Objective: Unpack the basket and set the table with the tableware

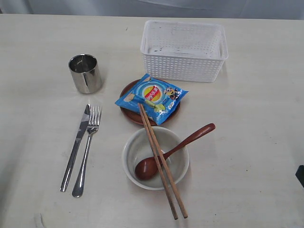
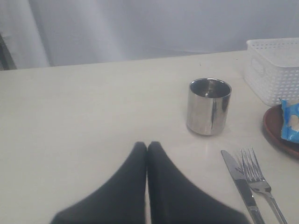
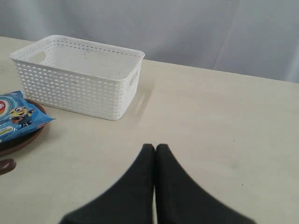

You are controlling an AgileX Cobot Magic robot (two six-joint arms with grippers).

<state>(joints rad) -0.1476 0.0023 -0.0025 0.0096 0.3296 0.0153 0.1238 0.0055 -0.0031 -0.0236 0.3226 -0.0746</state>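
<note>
Basket (image 1: 184,50): white perforated plastic, rectangular, rolled rim, by the far edge of the table (image 1: 256,142).
Cup (image 1: 85,73): polished steel cylinder, toward the left edge. Steel knife (image 1: 76,147) and fork (image 1: 87,152) lie parallel, closer to the near edge.
Plate (image 1: 129,114): reddish-brown disc, mid-table, under a glossy blue chip bag (image 1: 152,97).
Bowl (image 1: 135,147): white, round, holding a brown wooden spoon (image 1: 175,148), with chopsticks (image 1: 164,171) laid across.
Left gripper (image 2: 147,147) and right gripper (image 3: 155,148): black tapered fingers pressed together, gripping nothing, above bare tabletop.

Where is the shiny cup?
The steel cup stands upright on the left of the exterior view, above the fork and knife, left of the plate.
</note>
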